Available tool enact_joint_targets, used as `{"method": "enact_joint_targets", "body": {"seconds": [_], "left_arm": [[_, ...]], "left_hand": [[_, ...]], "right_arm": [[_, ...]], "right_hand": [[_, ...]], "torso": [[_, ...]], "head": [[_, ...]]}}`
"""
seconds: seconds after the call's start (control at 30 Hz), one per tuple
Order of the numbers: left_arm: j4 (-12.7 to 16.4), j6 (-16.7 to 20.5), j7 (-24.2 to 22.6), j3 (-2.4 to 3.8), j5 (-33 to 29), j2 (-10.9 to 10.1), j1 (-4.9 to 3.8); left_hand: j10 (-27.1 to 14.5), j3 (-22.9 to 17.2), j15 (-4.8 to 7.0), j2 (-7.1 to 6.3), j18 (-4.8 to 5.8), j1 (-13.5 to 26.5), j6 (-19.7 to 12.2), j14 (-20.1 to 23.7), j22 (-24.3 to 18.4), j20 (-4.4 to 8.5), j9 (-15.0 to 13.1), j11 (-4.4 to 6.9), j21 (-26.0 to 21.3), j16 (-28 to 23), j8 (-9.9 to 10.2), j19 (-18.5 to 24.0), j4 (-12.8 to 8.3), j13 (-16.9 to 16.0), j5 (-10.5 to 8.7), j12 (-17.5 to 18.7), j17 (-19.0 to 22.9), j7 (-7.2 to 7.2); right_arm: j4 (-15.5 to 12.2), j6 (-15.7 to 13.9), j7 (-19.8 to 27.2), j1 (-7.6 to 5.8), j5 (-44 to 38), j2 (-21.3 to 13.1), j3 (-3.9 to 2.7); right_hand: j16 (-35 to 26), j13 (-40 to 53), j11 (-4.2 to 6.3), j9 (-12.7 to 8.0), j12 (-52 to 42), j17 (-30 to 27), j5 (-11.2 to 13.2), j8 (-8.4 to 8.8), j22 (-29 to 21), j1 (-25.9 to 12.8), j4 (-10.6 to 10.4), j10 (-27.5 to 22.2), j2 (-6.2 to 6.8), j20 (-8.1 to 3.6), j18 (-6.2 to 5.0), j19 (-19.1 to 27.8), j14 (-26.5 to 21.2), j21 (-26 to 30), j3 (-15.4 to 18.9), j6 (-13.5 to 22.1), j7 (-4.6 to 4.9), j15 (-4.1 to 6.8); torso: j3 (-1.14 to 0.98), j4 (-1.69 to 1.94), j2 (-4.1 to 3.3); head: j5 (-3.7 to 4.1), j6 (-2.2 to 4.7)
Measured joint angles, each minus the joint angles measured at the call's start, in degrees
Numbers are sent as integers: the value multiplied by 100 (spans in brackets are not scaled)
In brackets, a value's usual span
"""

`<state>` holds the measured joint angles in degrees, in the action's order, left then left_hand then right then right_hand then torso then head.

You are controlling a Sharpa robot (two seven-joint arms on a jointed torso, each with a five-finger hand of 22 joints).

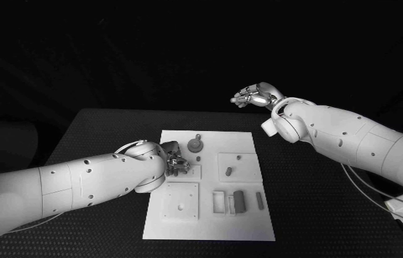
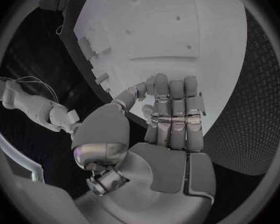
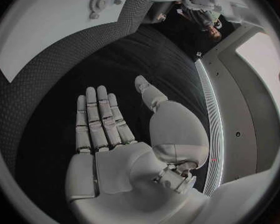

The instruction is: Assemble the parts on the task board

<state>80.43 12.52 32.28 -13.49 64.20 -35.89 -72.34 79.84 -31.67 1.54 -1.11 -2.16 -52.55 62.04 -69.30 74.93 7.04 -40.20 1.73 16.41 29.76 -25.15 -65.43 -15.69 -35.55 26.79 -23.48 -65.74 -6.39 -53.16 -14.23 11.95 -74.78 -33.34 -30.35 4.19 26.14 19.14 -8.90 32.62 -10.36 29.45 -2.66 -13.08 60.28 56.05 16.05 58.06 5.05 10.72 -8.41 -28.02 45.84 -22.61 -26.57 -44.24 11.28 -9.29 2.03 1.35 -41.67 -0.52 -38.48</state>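
White arms (image 1: pixel 75 179), silver hand (image 2: pixel 171 117), thin cables.

Black counter (image 1: pixel 101 130) with a finely textured, matte surface, reaching out past the white plate on every side. Thin pale cable (image 1: pixel 370 189) trailing across its right part.

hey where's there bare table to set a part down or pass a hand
Bare black table lies right of the task board, and behind it, below the raised right hand. Crowded: the board's left-middle, where the left hand sits by the round part.
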Motion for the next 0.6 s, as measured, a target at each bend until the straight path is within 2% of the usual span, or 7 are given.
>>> {"method": "enact_joint_targets", "body": {"seconds": [0.1, 0.27, 0.33, 0.4, 0.5, 0.6], "left_arm": [[-11, -24, 12, 1, 36, 18, -3], [-40, -66, 37, -8, 68, 61, 6], [-50, -78, 44, -7, 70, 68, 4], [-53, -83, 47, -6, 70, 73, 4], [-61, -84, 51, -6, 67, 75, 4], [-61, -84, 51, -7, 59, 81, 8]], "left_hand": [[0, -7, 0, 0, 3, -1, 2, 0, 0, 0, -7, 0, 0, 3, 10, 0, -8, 0, -34, 0, 8, 3], [-52, -21, -11, 8, 18, -8, 6, 73, 5, 7, -4, -52, 22, 44, 56, 50, 5, -5, -367, -1, 90, 9], [-56, -46, -18, 8, 40, -8, 6, 105, 5, 12, -14, -56, 23, 44, 57, 55, 66, -4, -620, -1, 131, 10], [-72, -22, -19, -28, 42, -39, -12, 122, 7, -9, -19, -72, 24, 67, 79, 76, 143, 4, -802, -1, 168, 27], [-102, 42, -22, -154, 43, 77, -10, 147, 10, -8, -21, -102, 24, 67, 88, 76, 250, 16, -901, 0, 196, 31], [-100, 101, -26, -269, 35, 193, 82, 169, 10, -7, -35, -100, 24, 67, 92, 117, 328, 16, -957, 0, 218, 141]], "right_arm": [[0, 1, -1, 0, 0, 0, 0], [0, 4, -2, 0, 0, 3, 0], [0, 5, -2, 0, 0, 4, 0], [0, 6, -2, 0, 0, 5, 0], [1, 6, -3, 0, 0, 5, 0], [1, 7, -3, 0, 0, 5, 0]], "right_hand": [[0, 0, 0, 0, 0, 0, 0, 0, 5, 0, 0, 0, 0, 0, 0, 0, 0, 0, 0, 0, 0, 0], [0, -6, 0, 0, 0, 4, 0, 0, 5, 0, 0, 0, 0, 0, 0, 0, 0, 0, 0, 0, 0, 0], [-3, -6, 0, 0, 0, 5, 0, 0, 5, 0, 0, 0, 0, 0, 0, 0, 0, 0, 0, 0, 0, 0], [-23, -13, 0, 0, 23, 5, 0, 0, 5, 0, 0, 0, 0, 0, 0, 0, 0, 0, 0, 0, 0, 0], [-23, -21, 0, -6, 23, 5, 0, 0, 5, 0, 16, 0, 0, 0, 0, 0, -5, 22, 15, 0, 0, -5], [-23, -24, 0, -6, 23, 4, 0, 0, 5, 0, 16, 0, 0, 13, 0, 13, -21, 22, 15, 0, 0, -21]], "torso": [[0, 0, 0], [0, -1, -1], [1, -2, -2], [2, -3, -2], [3, -3, -3], [3, -3, -3]], "head": [[1, 1], [9, 4], [12, 2], [14, -2], [17, -3], [20, -4]]}}
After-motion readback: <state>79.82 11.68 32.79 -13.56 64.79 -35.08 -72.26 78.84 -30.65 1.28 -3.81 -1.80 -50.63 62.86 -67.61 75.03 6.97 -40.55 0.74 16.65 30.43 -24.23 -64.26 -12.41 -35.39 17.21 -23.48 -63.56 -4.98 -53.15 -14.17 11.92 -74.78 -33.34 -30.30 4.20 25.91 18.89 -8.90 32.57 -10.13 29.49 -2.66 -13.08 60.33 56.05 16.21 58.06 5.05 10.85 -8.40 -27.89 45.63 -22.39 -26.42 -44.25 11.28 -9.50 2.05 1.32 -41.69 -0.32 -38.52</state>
